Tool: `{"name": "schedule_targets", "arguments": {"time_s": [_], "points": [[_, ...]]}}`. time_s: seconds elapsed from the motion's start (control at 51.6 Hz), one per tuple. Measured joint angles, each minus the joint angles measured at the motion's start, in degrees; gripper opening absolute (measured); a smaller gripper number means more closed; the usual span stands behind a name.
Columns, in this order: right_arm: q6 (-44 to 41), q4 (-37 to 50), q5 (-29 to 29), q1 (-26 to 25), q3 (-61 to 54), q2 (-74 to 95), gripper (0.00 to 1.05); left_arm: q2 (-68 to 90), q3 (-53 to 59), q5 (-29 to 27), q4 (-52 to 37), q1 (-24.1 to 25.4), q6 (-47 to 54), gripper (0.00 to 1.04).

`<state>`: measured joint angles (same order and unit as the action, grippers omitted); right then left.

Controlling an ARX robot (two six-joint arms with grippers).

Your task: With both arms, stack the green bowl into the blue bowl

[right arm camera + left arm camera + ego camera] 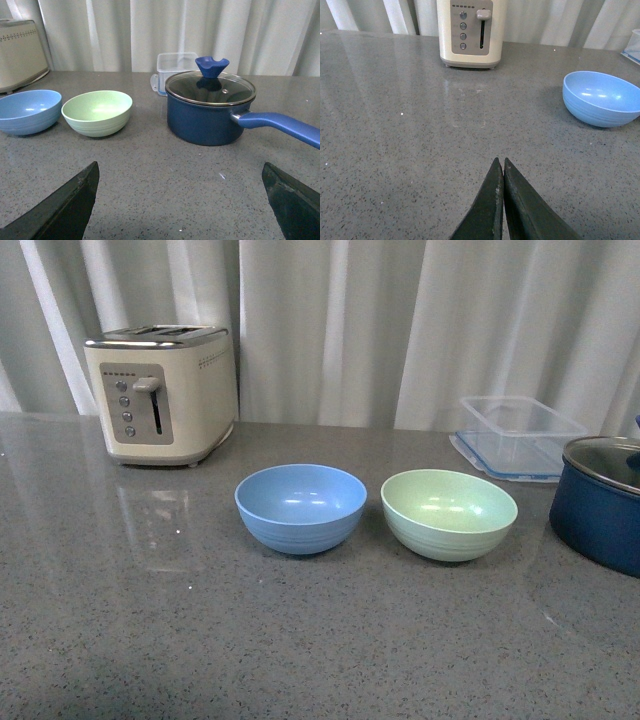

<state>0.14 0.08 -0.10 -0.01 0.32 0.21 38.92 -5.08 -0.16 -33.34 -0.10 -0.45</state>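
Right gripper (180,167) stands with its two fingers spread wide and nothing between them. Left gripper (501,162) has its fingers pressed tip to tip and is likewise empty. Both hang above bare grey countertop (300,660), short of the bowls, and neither arm appears in the front view. The green bowl (448,512) sits upright on the countertop just beside the blue bowl (300,507); a narrow gap separates their rims, and both are empty. As the robot faces, the green bowl is on the right of the pair and the blue bowl on the left. A navy saucepan (600,502) with a glass lid stands near the green bowl on its far right side, a clear plastic container (520,437) lies behind, and a cream toaster (160,392) stands at the back left. In the right wrist view, the green bowl lies ahead of the open fingers and off their centre line toward the blue bowl, while the saucepan lies more nearly straight ahead. The left wrist view shows only the blue bowl, ahead and to one side. By this layout the right arm is judged nearer the green bowl and the left arm nearer the blue. Being round, the green bowl has no long axis, so any reachable rim point should serve.
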Motion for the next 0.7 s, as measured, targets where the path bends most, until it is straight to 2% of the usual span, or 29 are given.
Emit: {"name": "schedule_targets", "arguments": {"time_s": [0.233, 0.368, 0.698], "points": [[-0.02, 0.0, 0.0, 0.0, 0.0, 0.0, 0.95, -8.31, 2.51, 0.02, 5.79, 0.0, 0.0, 0.04], [-0.02, 0.0, 0.0, 0.0, 0.0, 0.0, 0.95, -10.69, 3.87, 0.17, 5.35, 0.0, 0.02, 0.04], [0.0, 0.0, 0.0, 0.0, 0.0, 0.0, 0.95, -20.13, 3.89, 0.17, 14.58, 0.0, 0.0, 0.04]]}}
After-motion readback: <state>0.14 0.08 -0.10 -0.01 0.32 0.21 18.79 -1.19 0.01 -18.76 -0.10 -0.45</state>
